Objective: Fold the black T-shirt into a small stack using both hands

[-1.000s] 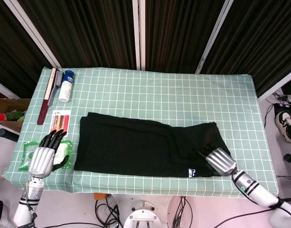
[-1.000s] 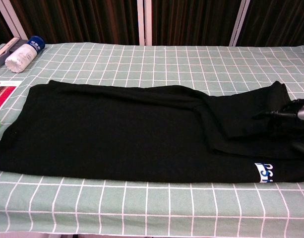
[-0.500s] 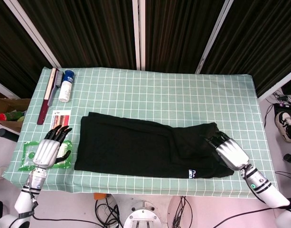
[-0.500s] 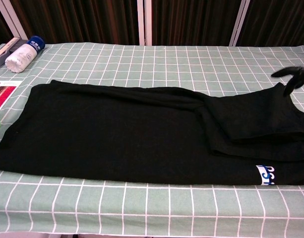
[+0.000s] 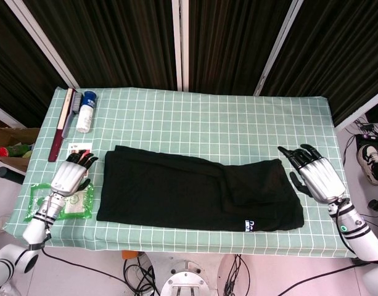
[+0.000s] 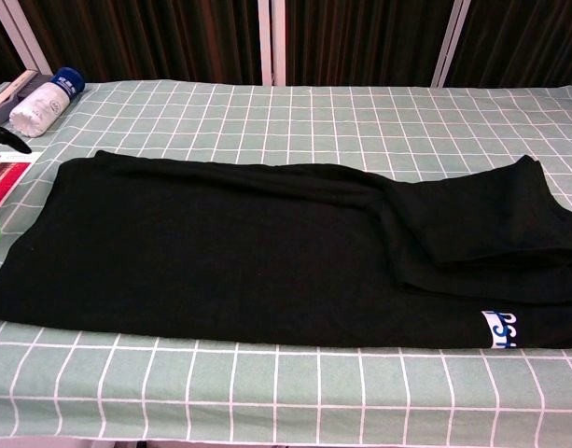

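Note:
The black T-shirt [image 5: 195, 191] lies folded into a long band across the near half of the table, with a small blue-and-white label [image 5: 251, 225] near its right front corner. In the chest view the T-shirt [image 6: 248, 252] spans nearly the full width of the frame. My left hand [image 5: 70, 176] hovers just left of the shirt's left edge, fingers spread, holding nothing. My right hand [image 5: 317, 176] is raised to the right of the shirt's right end, fingers apart and empty. Only dark fingertips [image 6: 4, 135] of the left hand show in the chest view.
A green checked cloth covers the table [image 5: 238, 129]. At the far left lie a white bottle with a blue cap [image 5: 86, 111] and a dark red brush [image 5: 60, 126]. A printed card [image 5: 79, 148] and a green packet [image 5: 62, 200] lie by the left edge.
My right hand has lifted off the shirt's right end and moved out to the right, leaving the chest view. My left hand has moved forward and closer to the shirt's left edge.

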Action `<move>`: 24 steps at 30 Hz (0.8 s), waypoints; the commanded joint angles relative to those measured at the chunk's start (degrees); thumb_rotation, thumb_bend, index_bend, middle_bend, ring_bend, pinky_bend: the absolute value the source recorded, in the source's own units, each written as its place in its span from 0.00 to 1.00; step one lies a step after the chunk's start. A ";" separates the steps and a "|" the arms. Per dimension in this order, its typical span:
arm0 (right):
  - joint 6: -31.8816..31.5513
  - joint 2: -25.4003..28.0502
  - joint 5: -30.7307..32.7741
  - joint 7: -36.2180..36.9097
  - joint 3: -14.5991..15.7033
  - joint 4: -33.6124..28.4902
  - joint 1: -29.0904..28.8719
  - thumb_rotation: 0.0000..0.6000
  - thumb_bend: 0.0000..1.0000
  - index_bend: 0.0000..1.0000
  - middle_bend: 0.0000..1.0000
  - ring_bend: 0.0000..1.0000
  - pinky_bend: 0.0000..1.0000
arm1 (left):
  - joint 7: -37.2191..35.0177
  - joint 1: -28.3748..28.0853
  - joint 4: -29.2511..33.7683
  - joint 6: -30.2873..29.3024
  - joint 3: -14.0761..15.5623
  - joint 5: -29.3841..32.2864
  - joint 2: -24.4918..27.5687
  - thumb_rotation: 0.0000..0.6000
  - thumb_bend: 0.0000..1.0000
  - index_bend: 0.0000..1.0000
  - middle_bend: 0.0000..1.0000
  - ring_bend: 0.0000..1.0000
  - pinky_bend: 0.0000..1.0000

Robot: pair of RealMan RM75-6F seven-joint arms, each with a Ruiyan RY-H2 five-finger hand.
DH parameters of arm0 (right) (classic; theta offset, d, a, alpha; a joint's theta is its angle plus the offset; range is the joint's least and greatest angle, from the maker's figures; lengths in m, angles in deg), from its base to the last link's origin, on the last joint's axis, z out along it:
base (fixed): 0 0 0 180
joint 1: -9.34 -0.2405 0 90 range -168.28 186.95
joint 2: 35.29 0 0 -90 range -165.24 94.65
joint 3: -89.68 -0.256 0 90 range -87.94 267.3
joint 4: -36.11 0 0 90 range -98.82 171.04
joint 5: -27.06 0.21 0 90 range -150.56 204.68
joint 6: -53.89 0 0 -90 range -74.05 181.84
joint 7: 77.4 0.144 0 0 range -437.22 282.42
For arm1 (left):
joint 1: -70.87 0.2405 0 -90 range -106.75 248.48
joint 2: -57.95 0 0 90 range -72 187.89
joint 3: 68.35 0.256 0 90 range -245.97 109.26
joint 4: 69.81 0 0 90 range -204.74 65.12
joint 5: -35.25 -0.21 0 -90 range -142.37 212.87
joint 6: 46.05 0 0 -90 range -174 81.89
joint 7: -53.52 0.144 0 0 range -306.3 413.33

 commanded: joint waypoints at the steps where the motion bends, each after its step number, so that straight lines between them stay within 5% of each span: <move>1: 0.30 -0.16 0.15 0.01 -0.28 -0.11 0.00 1.00 0.51 0.11 0.29 0.25 0.24 | -1.22 -1.67 -2.23 1.58 1.02 -0.83 -1.38 1.00 0.21 0.20 0.16 0.11 0.22; 10: 0.77 -0.51 0.30 0.10 -0.89 -0.18 0.42 1.00 0.49 0.11 0.28 0.25 0.24 | -4.49 -3.37 -3.77 1.44 2.60 -2.10 -3.10 1.00 0.12 0.12 0.10 0.09 0.20; 24: 0.19 -1.69 0.32 0.67 -0.76 0.76 2.17 1.00 0.49 0.11 0.27 0.25 0.24 | -11.58 -5.83 -5.68 -1.40 3.72 -4.04 -5.50 1.00 0.11 0.15 0.10 0.09 0.19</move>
